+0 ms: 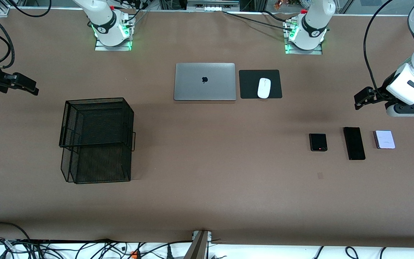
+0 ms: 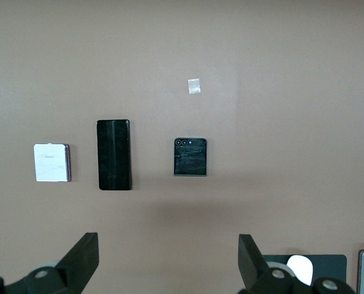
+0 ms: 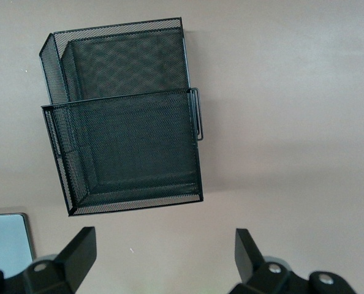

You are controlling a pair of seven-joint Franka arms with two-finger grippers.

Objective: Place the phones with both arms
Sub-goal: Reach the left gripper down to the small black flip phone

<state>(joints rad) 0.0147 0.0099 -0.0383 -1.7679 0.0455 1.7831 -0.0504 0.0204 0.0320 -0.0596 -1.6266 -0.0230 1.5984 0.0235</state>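
Three phones lie flat in a row toward the left arm's end of the table: a small squarish black one [image 1: 318, 142], a long slim black slab [image 1: 354, 143] and a small pale lavender one [image 1: 384, 139]. The left wrist view shows all three: the small black phone [image 2: 190, 157], the slab [image 2: 114, 154] and the lavender phone [image 2: 51, 162]. My left gripper [image 1: 358, 100] hangs open and empty in the air beside the row, its fingers spread wide in its wrist view [image 2: 168, 257]. My right gripper [image 1: 31, 87] hangs open and empty above the table at the right arm's end [image 3: 166, 254].
A black two-tier wire mesh rack [image 1: 97, 138] stands toward the right arm's end, also in the right wrist view [image 3: 127, 116]. A closed silver laptop [image 1: 205, 81] and a white mouse [image 1: 264, 87] on a black pad [image 1: 250, 84] lie near the arm bases. A small tape mark [image 1: 320, 175] lies nearer the camera than the phones.
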